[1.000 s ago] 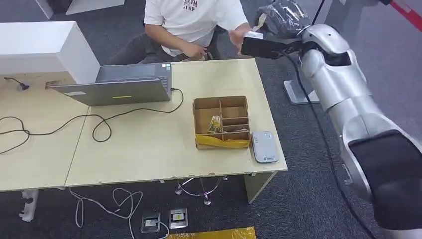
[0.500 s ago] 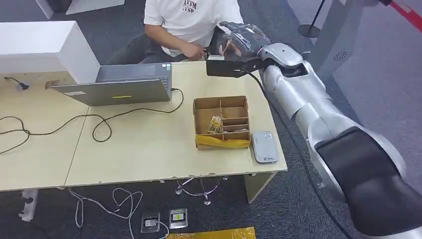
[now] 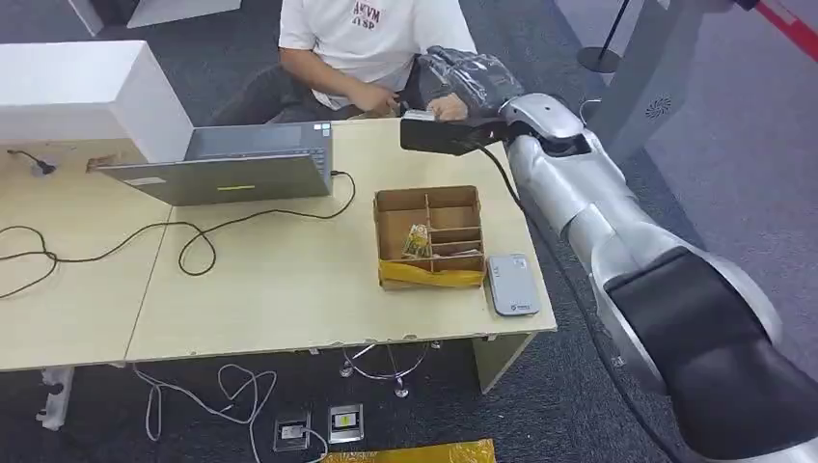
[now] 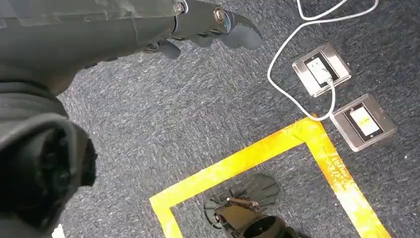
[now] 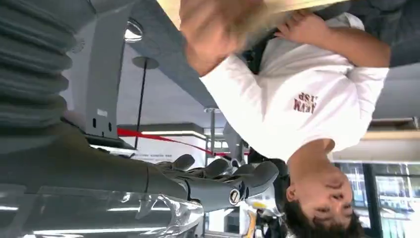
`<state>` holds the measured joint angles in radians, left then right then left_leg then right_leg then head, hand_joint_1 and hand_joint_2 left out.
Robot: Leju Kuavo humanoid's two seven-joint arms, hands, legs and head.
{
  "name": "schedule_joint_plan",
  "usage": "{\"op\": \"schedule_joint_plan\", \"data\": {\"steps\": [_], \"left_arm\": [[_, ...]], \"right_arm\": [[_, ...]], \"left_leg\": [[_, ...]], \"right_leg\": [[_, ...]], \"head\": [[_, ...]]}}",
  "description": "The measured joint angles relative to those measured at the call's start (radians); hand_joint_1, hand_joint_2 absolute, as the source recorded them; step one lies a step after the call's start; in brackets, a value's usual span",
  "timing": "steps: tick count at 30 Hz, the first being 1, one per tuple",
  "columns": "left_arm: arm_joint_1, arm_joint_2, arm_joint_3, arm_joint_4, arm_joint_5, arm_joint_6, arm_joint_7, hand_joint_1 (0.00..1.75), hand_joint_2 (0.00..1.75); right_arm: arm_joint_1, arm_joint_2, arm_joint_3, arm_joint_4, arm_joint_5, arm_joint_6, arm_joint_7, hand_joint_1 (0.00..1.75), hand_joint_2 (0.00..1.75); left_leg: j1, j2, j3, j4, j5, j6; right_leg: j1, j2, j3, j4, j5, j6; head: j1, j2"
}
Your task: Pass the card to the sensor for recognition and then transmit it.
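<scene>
**Handing over at the far edge**

Across the surface (image 3: pixel 289 289), our right hand (image 3: pixel 463 77) hangs at upper centre, by the person's hand (image 3: pixel 446 108). We cannot tell whether it pinches a card. Left hand (image 4: pixel 208 29) holds nothing, fingers open and extended. The sensor (image 3: pixel 511 283) lies lower right. Best we hold steady for the person.
</scene>
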<state>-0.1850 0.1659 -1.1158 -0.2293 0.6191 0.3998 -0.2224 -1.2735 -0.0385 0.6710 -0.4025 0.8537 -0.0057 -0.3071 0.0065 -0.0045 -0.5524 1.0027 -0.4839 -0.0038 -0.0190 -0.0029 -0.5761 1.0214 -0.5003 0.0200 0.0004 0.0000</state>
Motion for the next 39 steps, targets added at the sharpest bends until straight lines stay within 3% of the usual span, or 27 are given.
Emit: {"op": "schedule_joint_plan", "data": {"steps": [4, 5, 10, 13, 17, 24, 33, 39], "left_arm": [[0.002, -0.003, 0.000, 0.000, 0.011, 0.011, 0.000, 0.00, 0.00], [0.003, -0.003, 0.000, 0.000, 0.013, 0.014, -0.001, 0.00, 0.00], [0.007, -0.007, 0.000, 0.000, 0.029, 0.020, -0.003, 0.00, 0.00], [0.009, -0.008, 0.000, 0.000, 0.039, 0.023, -0.009, 0.00, 0.00], [0.011, -0.008, 0.000, 0.000, 0.052, 0.029, -0.010, 0.00, 0.00], [0.013, -0.006, 0.000, 0.000, 0.053, 0.021, -0.010, 0.00, 0.00], [0.013, -0.001, 0.000, 0.000, 0.045, 0.011, -0.003, 0.00, 0.00], [0.012, 0.000, 0.000, 0.000, 0.045, 0.008, 0.010, 0.00, 0.00]], "right_arm": [[-0.001, -0.003, -0.024, 0.000, -0.097, 0.007, -0.031, 0.00, 0.00], [-0.001, -0.003, -0.035, 0.000, -0.129, 0.013, -0.041, 0.00, 1.75], [0.000, -0.023, -0.103, -0.037, -0.265, 0.056, -0.096, 0.00, 1.75], [0.026, -0.048, -0.134, -0.102, -0.323, 0.082, -0.091, 0.00, 1.75], [0.117, -0.103, -0.163, -0.250, -0.425, 0.161, -0.004, 0.00, 1.75], [0.306, -0.209, -0.182, -0.522, -0.475, 0.253, 0.107, 0.00, 1.75], [0.517, -0.288, -0.190, -0.757, -0.452, 0.283, 0.224, 0.00, 1.75], [0.634, -0.313, -0.204, -0.862, -0.373, 0.304, 0.269, 0.00, 1.75]], "left_leg": [[0.000, 0.000, 0.000, 0.000, 0.000, 0.000], [0.000, 0.000, 0.000, 0.000, 0.000, 0.000], [0.000, 0.000, 0.000, 0.000, 0.000, 0.000], [0.000, 0.000, 0.000, 0.000, 0.000, 0.000], [0.000, -0.001, 0.002, 0.001, 0.000, 0.000], [0.000, 0.000, 0.001, 0.001, 0.000, 0.000], [0.001, 0.001, 0.001, 0.000, -0.001, -0.001], [0.001, 0.001, 0.001, 0.000, -0.001, -0.001]], "right_leg": [[0.000, 0.000, 0.000, 0.000, 0.000, 0.000], [0.000, 0.000, 0.000, 0.000, 0.000, 0.000], [0.000, 0.000, 0.000, 0.000, 0.000, 0.000], [0.000, 0.000, 0.000, 0.000, 0.000, 0.000], [0.000, -0.001, 0.002, -0.001, 0.000, 0.000], [0.000, 0.000, 0.001, -0.001, 0.000, 0.000], [0.001, 0.000, 0.001, 0.000, 0.000, 0.000], [0.001, 0.000, 0.001, -0.001, 0.000, 0.000]], "head": [[0.000, 0.000], [0.000, 0.000], [0.000, 0.000], [0.000, 0.000], [0.000, 0.000], [0.000, 0.000], [0.000, 0.000], [0.000, 0.000]]}}
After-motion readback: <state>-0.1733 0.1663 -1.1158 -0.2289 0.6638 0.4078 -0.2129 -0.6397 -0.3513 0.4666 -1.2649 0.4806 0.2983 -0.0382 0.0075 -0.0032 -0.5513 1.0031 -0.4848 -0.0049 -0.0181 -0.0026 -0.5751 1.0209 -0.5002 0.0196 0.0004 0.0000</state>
